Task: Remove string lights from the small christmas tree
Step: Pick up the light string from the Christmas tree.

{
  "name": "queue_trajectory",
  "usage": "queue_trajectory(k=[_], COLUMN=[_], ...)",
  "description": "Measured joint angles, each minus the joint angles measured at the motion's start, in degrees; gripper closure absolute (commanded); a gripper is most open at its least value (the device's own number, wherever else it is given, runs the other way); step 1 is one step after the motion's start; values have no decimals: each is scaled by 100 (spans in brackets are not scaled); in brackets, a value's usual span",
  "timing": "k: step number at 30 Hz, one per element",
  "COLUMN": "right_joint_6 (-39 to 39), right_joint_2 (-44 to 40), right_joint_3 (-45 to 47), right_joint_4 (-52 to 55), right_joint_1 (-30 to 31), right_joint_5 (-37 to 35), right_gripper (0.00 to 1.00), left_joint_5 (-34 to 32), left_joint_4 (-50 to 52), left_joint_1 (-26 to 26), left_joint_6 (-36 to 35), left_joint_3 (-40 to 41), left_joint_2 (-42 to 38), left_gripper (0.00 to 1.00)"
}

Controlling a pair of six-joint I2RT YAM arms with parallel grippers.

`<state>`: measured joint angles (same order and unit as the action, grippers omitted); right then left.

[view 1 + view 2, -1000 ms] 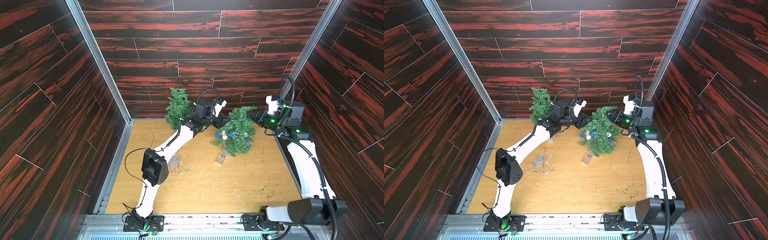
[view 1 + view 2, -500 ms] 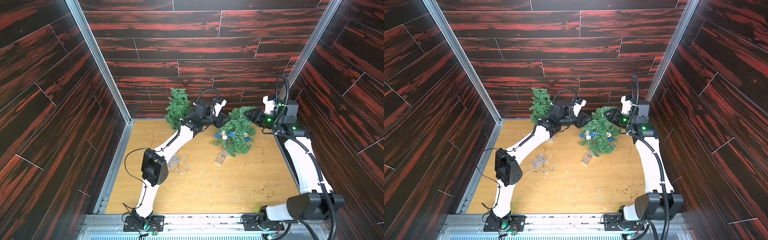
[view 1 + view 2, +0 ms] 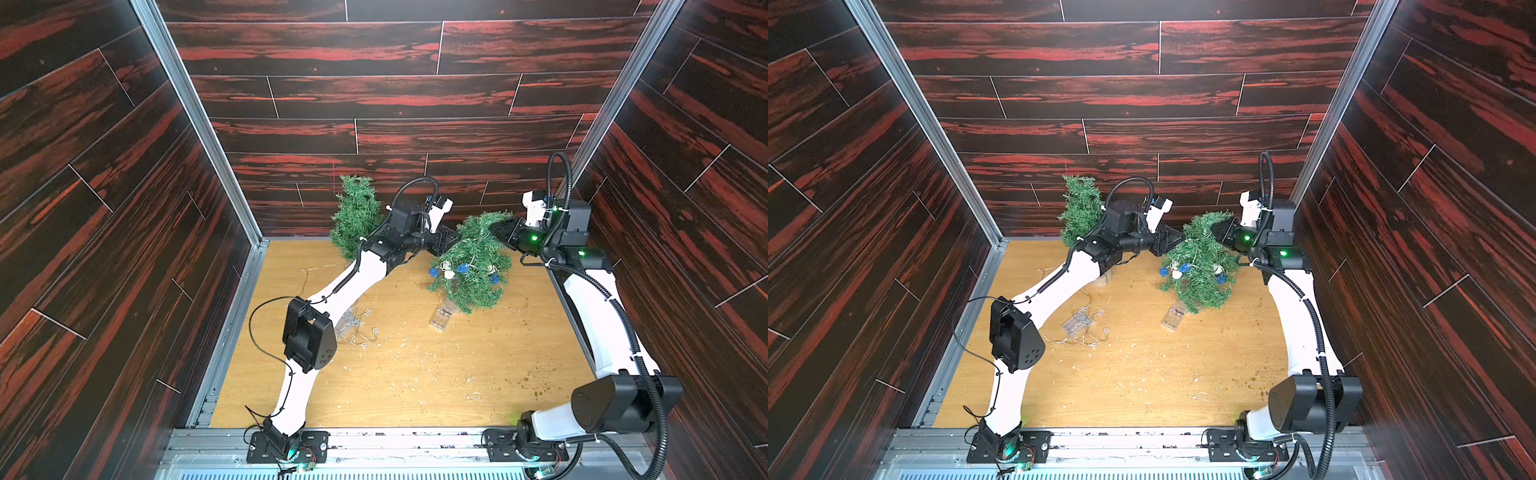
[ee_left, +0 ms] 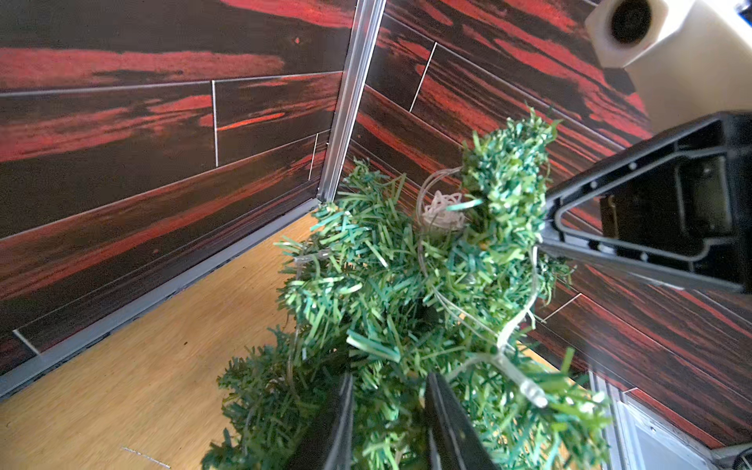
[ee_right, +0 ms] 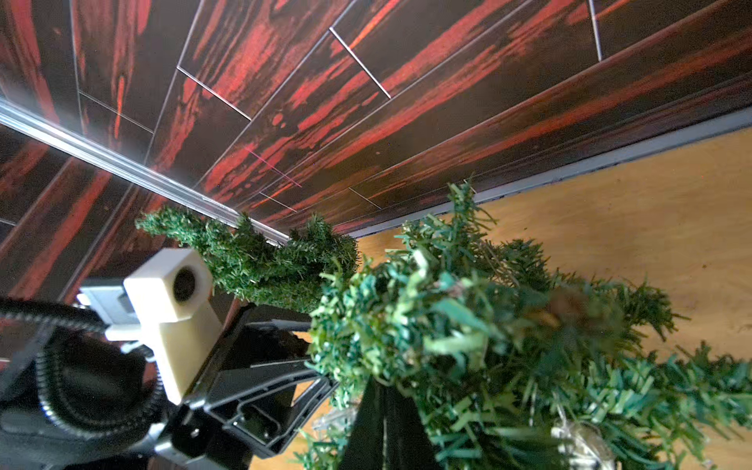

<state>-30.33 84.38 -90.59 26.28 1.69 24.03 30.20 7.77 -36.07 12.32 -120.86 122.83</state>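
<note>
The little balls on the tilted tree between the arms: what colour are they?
Blue and white balls on the tree, clearest in a top view.

left gripper [image 4: 386,390]: fingers [image 4: 337,411] cut off by the picture's edge in the left wrist view, needles of the tilted tree [image 3: 473,266] filling the gap between them; tips buried in that tree in both top views
right gripper [image 5: 376,384]: jaws pressed together at the tilted tree's top; needles hide whether a wire lies between
string lights [image 3: 462,268]: wire on the tilted tree too thin to trace in the top views; one woven ball [image 5: 582,445] blurred, cut by the edge
battery box [image 3: 442,319]: just beside the tilted tree; its lead too fine to see
silvery strand [image 3: 351,324]: well apart from the tilted tree; partly behind the left arm [image 3: 332,299]
upright tree [image 3: 357,216]: beyond the left gripper from the tilted tree; base hidden behind the left arm
</note>
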Motion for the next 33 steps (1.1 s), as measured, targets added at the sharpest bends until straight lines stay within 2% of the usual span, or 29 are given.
queue_trajectory(k=[7, 15, 27, 33], right_joint_6=[201, 232, -490, -693], right_joint_2=[0, 0, 44, 76], right_joint_3=[-385, -822, -887, -1174], right_joint_4=[339, 256, -601, -785], right_joint_1=[-2, -50, -271, -273], right_joint_5=[48, 682, 1860, 2028], right_gripper=[100, 100, 100, 100], left_joint_5=[-140, -225, -284, -339], left_joint_4=[122, 166, 216, 282], left_joint_1=[0, 0, -24, -26], left_joint_6=[-68, -81, -127, -166], left_joint_3=[0, 0, 2, 46], left_joint_2=[0, 0, 0, -11], left_gripper=[68, 69, 69, 69])
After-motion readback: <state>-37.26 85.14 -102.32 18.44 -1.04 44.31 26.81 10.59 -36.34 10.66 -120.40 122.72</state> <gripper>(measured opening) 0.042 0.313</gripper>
